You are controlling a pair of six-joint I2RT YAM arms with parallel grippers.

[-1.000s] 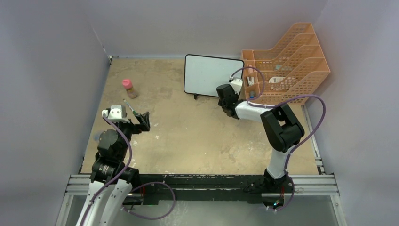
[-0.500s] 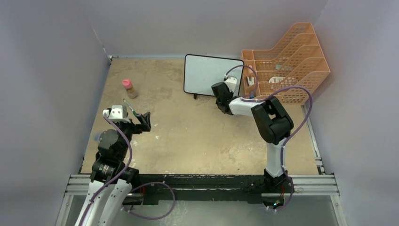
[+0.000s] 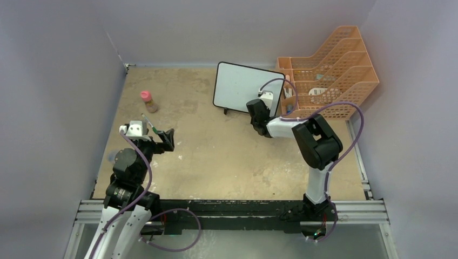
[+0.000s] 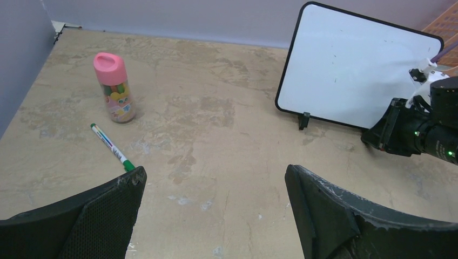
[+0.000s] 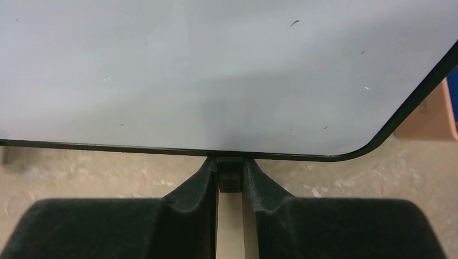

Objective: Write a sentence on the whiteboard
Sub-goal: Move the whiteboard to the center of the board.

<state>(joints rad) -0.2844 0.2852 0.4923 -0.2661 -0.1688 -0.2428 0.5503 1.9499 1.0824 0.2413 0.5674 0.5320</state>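
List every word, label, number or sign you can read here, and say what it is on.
No text can be read anywhere.
On the whiteboard: nothing written, only stray specks.
On the pink-capped bottle: a colourful label, too blurred to read.
On the pen: any print is too small.
In the orange rack: items too small to read.

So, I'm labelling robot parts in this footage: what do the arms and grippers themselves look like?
Both arms have black joint housings and white links, the left arm and right arm each trailed by a looping purple cable. The left gripper and right gripper have broad matte-black fingers.
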